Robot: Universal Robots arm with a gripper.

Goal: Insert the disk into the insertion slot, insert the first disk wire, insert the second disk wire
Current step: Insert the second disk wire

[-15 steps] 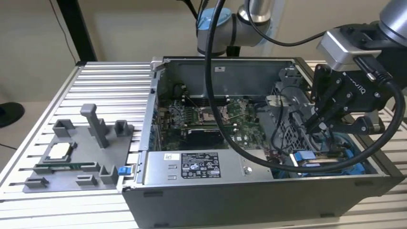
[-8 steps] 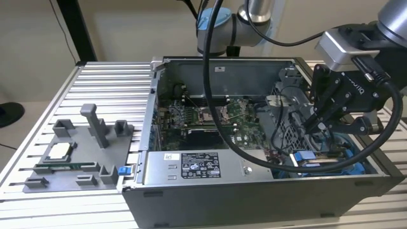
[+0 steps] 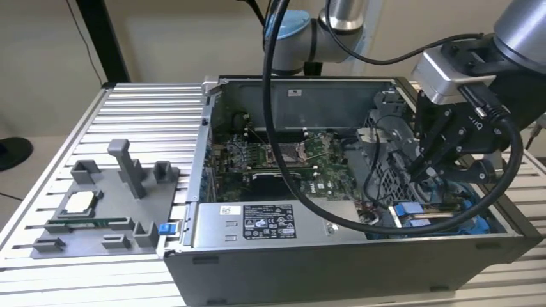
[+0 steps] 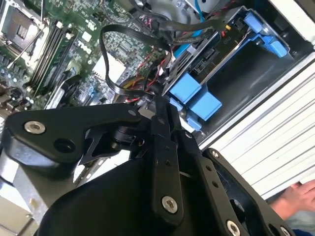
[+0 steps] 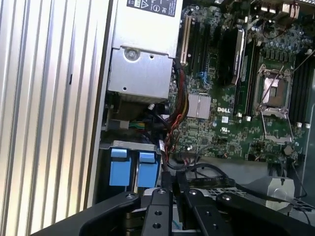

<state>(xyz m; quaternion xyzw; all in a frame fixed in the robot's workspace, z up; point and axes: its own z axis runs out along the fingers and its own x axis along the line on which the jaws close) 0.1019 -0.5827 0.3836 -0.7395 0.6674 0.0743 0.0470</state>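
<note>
The disk lies in the insertion slot, framed by blue plastic, with its connector edge facing my gripper. Two blue tabs stick out at that end; in the first wrist view the blue tabs sit just beside my fingertips. My gripper is shut on the end of a black flat disk wire, which loops over the motherboard. The wire's end is close to the disk's connectors, a little short of them. In the exterior view the gripper hangs over the blue bay at the case's right end.
A silver power-supply box sits beside the bay, with red and black wire bundles between them. The motherboard covers the case floor. A grey fixture with parts stands at the exterior view's left. A person's hand rests on the table.
</note>
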